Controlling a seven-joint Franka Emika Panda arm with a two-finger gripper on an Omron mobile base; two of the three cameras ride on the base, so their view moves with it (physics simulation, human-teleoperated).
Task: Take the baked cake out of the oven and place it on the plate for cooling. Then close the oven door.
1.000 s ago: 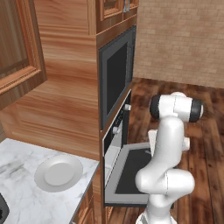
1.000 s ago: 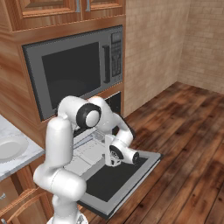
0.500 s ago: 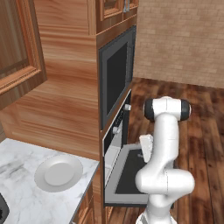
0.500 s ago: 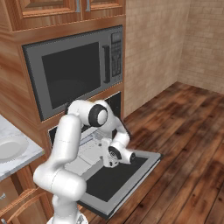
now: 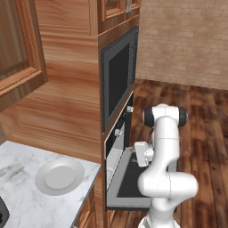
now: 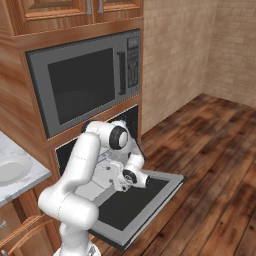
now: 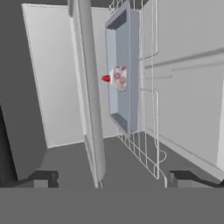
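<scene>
cake (image 7: 118, 78) sits on a pale grey tray (image 7: 124, 70) on the wire rack (image 7: 146, 131) inside the oven (image 5: 116, 147), its red berry pointing left in the rolled hand view, so the camera is turned on its side. going left to right in the left base view: the plate (image 5: 59, 175) lies on the marble counter (image 5: 26, 196) just left of the oven, close enough that the cake has a short way to go; next the oven cavity, then the oven door (image 5: 129, 178) folded down flat so the arm can reach over it. the end effector (image 7: 111, 177) points into the cavity with its two tips spread wide and nothing between them, lined up either side of the rack edge, well short of the cake. i judge this an approach, with the grasp not yet made.

against the frames of a moment ago, the arm has folded lower and leaned toward the opening: the elbow joint has dropped and the hand has moved in nearer the cavity mouth. plate, door and camera views are unchanged.
</scene>
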